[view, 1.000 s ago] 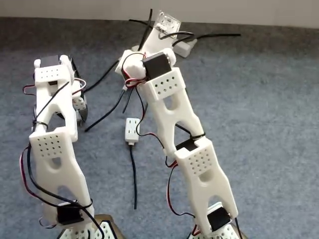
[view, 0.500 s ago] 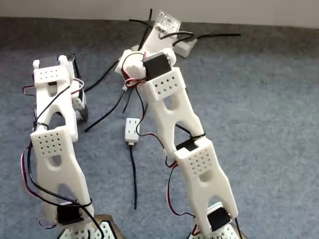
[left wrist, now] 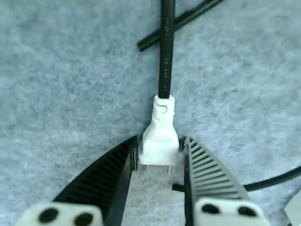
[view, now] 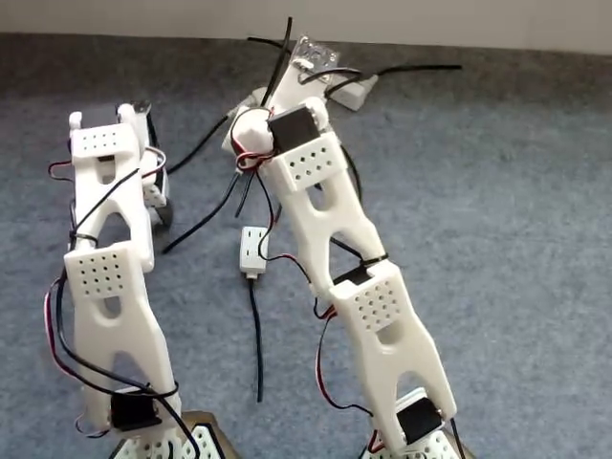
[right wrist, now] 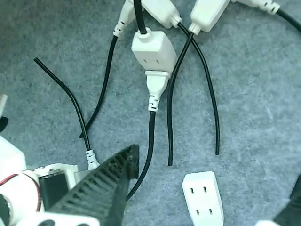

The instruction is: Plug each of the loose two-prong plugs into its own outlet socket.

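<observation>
Left wrist view: left gripper (left wrist: 160, 149) tight around white plug (left wrist: 160, 129); right gripper (right wrist: 214, 172) released

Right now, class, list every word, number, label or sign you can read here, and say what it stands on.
Black cord running into the white plug: pale print along its sheath, too small and blurred to read.
White plug: a moulded mark near the cord, not legible.
Outlet block: no readable text.
</observation>
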Tool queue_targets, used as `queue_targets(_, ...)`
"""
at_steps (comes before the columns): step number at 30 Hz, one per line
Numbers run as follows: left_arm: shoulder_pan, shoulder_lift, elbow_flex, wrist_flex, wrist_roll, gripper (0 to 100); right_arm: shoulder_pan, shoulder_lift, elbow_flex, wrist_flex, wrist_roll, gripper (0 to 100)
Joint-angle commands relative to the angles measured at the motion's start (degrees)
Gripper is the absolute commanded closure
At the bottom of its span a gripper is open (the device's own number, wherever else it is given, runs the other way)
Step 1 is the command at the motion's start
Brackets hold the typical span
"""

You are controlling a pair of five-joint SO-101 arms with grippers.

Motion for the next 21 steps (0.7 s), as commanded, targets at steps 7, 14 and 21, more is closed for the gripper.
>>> queue_targets(7,2.86,-2.86,-3.74,-1.85,-3.16,80,-0.66,-1.54,-2.77,-0.04,0.00,53.4)
queue_targets(14,2.77,-2.77,-3.65,-2.02,-3.08,73,-0.66,-1.54,-2.77,-0.04,0.00,53.4)
queue_targets(21,2.68,3.12,-4.09,-4.57,-2.81,73,-0.66,-1.54,-2.77,-0.04,0.00,53.4)
